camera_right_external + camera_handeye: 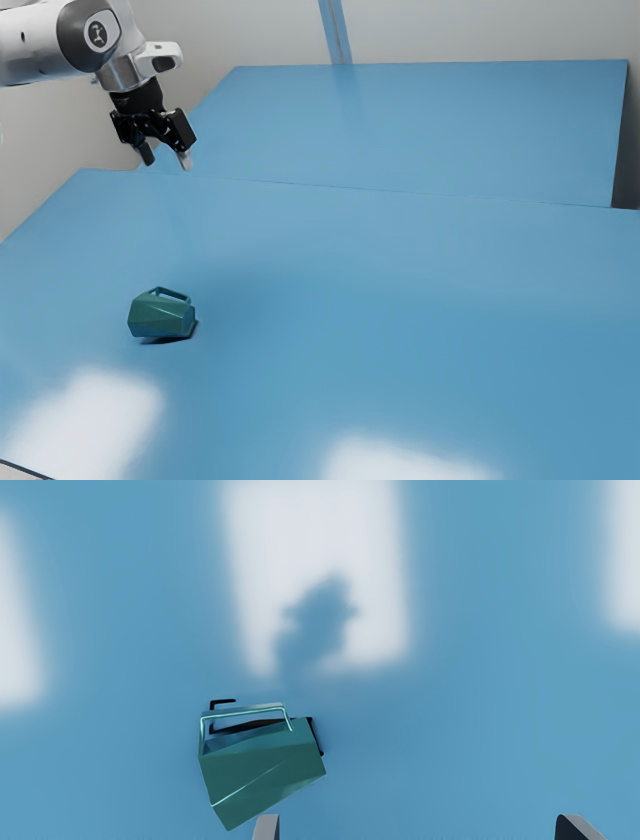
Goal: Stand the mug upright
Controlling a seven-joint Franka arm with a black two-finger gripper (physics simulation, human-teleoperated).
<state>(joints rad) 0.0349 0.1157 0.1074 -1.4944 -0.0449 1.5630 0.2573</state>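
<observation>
- We have our hand [167, 160] released, fingers wide apart.
- We see the mug [262, 775] tipped over on the bench [400, 300], well below our hand, toward one finger's side.

**Blue table [400, 260] and pale grey wall [250, 35] in patchy light**

In the exterior view, the glossy table spread from the centre toward six o'clock. A thin seam [370, 189] separated it from a flat blue panel [450, 125] lying between eleven and two o'clock. The wall rose beyond, crossed near twelve o'clock by a blue strip [335, 30]; a dark gap [627, 165] bordered the panel between two and three. White patches of light marked eight [90, 425] and five o'clock [400, 462]. In the wrist view, a blurred shadow [320, 620] interrupted the middle patch [310, 530] of three.
</observation>
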